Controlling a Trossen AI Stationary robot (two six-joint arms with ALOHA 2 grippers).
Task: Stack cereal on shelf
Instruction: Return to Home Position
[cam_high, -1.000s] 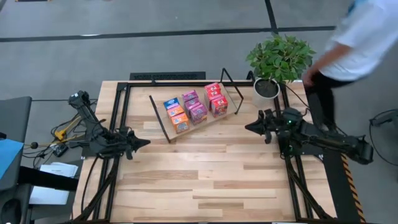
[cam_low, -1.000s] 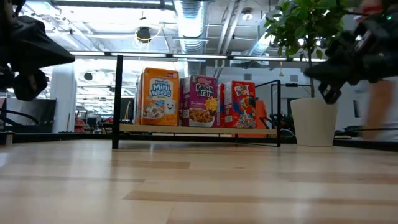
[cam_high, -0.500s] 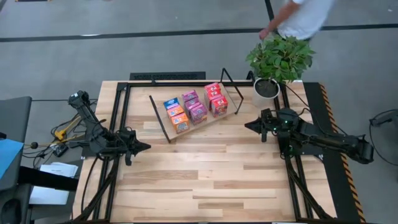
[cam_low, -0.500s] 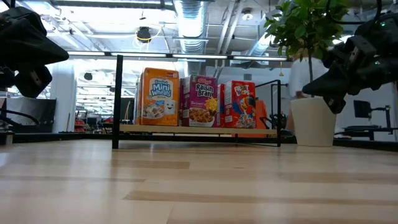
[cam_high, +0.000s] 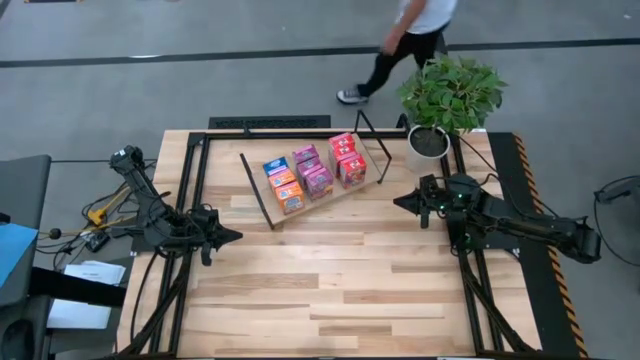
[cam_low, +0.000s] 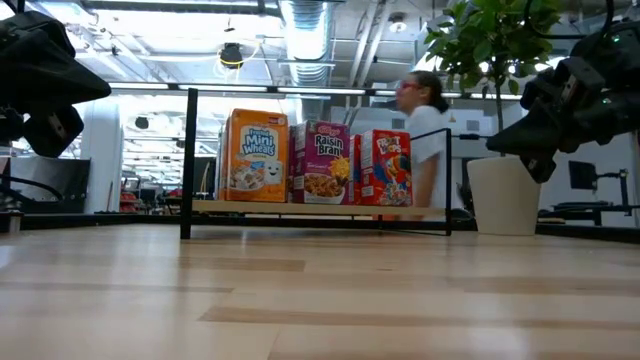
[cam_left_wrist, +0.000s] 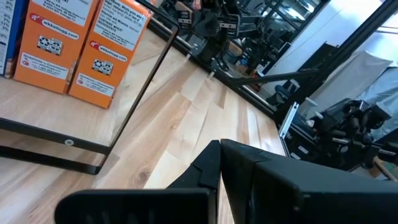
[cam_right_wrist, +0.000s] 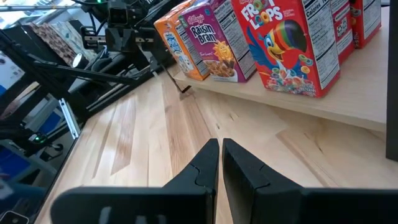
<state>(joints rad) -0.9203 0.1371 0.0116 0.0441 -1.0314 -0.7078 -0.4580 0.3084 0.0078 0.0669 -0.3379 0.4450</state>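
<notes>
The shelf is a light plywood board with black rod ends, standing at the table's far middle. Several small cereal boxes stand upright on it in rows: orange and blue at its left end, pink-magenta in the middle, red at its right end. The low view shows the front row, an orange box, a magenta box and a red box. My left gripper hovers shut and empty to the near left of the shelf. My right gripper hovers shut and empty to its near right.
A potted plant in a white pot stands at the far right, close to the shelf's right end and my right arm. A person walks on the floor beyond the far edge. Bare wooden tabletop lies on the near side.
My right gripper has turned a little about its wrist and my left gripper has shifted slightly toward the near edge, then both have held still. Both stay shut. The person has walked from the right to the left behind the table's far edge. The boxes have not moved.
</notes>
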